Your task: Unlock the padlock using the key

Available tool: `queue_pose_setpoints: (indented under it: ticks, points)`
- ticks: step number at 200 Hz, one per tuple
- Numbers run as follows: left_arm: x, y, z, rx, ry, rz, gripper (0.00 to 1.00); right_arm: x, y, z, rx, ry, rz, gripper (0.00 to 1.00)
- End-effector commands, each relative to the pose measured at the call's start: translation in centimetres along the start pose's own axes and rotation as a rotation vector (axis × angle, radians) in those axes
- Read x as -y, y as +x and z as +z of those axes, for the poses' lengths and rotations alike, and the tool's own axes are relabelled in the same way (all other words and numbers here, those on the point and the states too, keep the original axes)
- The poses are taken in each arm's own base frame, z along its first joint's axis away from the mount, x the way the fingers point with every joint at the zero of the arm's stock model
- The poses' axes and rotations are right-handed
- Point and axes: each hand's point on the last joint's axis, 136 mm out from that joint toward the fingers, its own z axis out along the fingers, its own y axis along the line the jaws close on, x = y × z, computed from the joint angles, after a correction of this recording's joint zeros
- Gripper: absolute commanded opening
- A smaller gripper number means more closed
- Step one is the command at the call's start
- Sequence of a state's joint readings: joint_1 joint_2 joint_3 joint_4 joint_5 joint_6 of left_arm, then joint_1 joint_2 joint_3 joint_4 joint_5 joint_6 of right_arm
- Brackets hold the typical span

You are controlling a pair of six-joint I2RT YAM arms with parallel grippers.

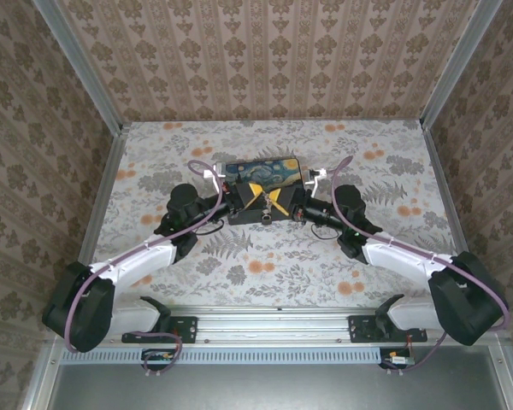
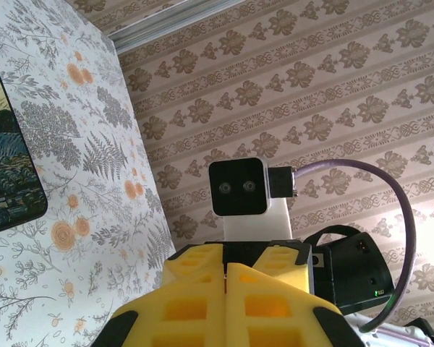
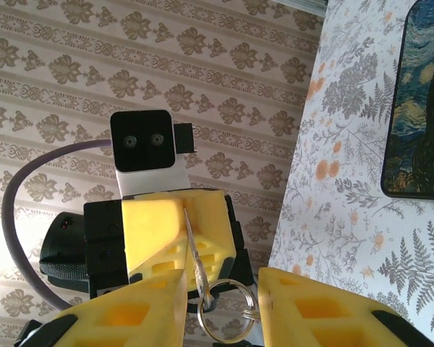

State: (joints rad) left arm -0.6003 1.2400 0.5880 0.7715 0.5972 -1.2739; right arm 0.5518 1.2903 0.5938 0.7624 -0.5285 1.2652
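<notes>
Seeing left end effector [image 2: 225,253] closed; right end effector [image 3: 223,280] part-open, metal ring [image 3: 226,312] at 6 o'clock, I can't tell grip.

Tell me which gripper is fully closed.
The left gripper: in its wrist view the yellow fingers meet along a thin seam. On the right gripper they stand apart, with a key ring in the gap.

I see striped damask walls [image 1: 265,51] on three sides, aluminium corner posts [image 1: 79,64], fern-and-orange-flower cloth [image 1: 265,256] on the table, metal rail [image 1: 274,314] at near edge. Light even.
</notes>
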Motion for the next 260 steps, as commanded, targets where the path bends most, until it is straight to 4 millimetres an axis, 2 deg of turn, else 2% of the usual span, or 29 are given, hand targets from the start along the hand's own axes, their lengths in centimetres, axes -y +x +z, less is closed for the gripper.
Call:
queue_pose_setpoints:
  ticks: [1, 47, 112, 260]
  points:
    - [1.2, -0.3, -0.5, 0.026, 0.044, 0.019, 0.00, -1.2, -0.4, 0.4, 0.020, -0.058, -0.009, 0.32]
    - [1.0, -0.4, -0.6, 0.036, 0.038, 0.022, 0.00, -1.9, 0.2, 0.8, 0.002, -0.081, -0.004, 0.30]
    - [0.9, -0.7, -0.9, 0.054, 0.044, 0.023, 0.00, -1.9, 0.8, 0.9, -0.005, -0.081, 0.004, 0.25]
    - [0.9, -0.6, -1.0, 0.056, 0.052, 0.020, 0.00, -2.7, 0.0, 1.3, 0.050, -0.129, 0.011, 0.21]
